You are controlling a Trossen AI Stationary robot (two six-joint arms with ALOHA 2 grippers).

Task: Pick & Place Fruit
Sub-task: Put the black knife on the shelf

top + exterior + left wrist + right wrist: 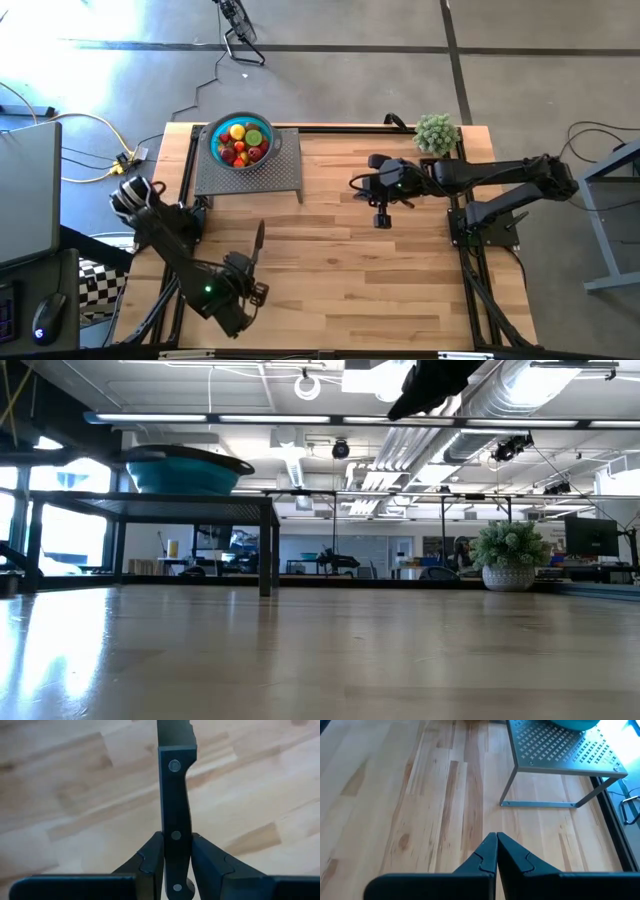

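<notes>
The small toy-like fruit (241, 142), red, orange, yellow and lime green, lies heaped in the round teal bowl (263, 129); the bowl stands on a grey perforated metal stand (282, 173) at the table's (400, 270) far left corner, well ahead of the left gripper (256, 262) and off to the side of the right gripper (356, 184).

The left gripper, low over the near left of the wooden table, is clamped on the black-handled riveted knife (174, 800), blade pointing away toward the stand; the right gripper hangs above mid-table, fingers pressed together, holding nothing.

Judgement: no fruit is yet in hand; keep the blade level and clear of the stand's legs; approach the bowl from above; take one fruit at a time.
</notes>
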